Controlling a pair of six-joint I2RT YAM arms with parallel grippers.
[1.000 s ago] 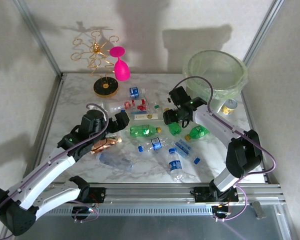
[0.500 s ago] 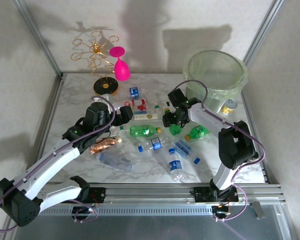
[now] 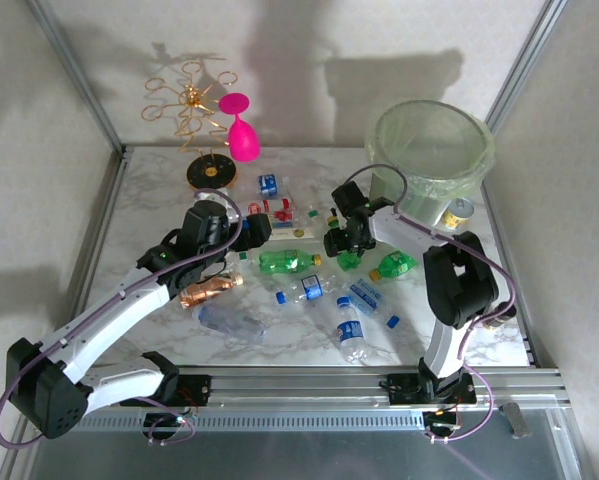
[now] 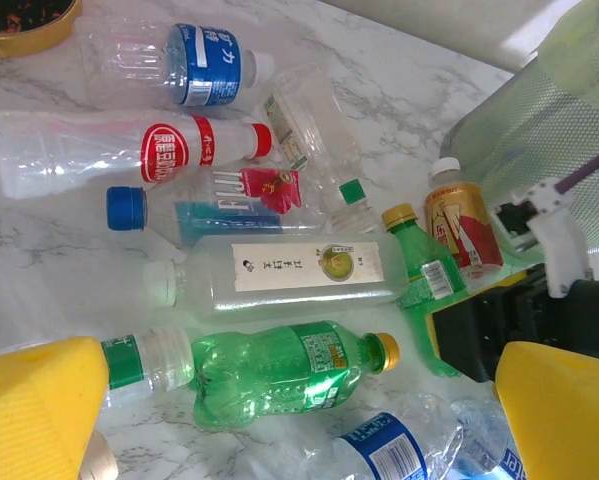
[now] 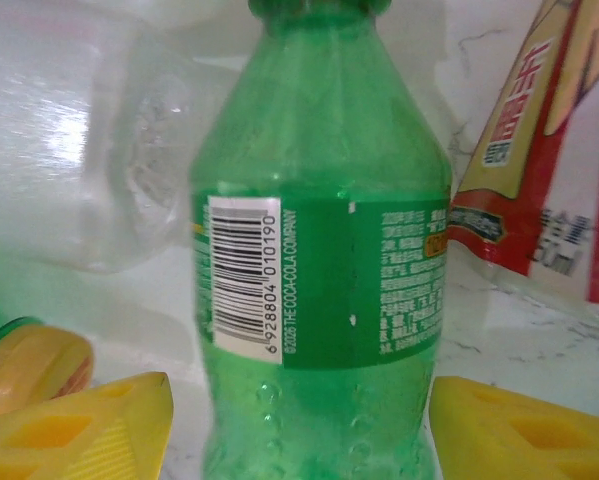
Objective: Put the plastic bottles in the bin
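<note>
Seen from above, a gold wire rack and a pink wine glass stand at upper left, at the far edge of the marble table. Left of centre, the left gripper hangs released and empty, its yellow fingers spread wide. Its wrist view shows a crushed green bottle on the table between them. Across the middle lie the plastic bottles, clear and green, scattered on their sides. Right of centre, the right gripper has a finger on either side of a small green bottle; whether they pinch it, I cannot tell. The bin, pale green, stands at upper right, with a gold can just beside it.
</note>
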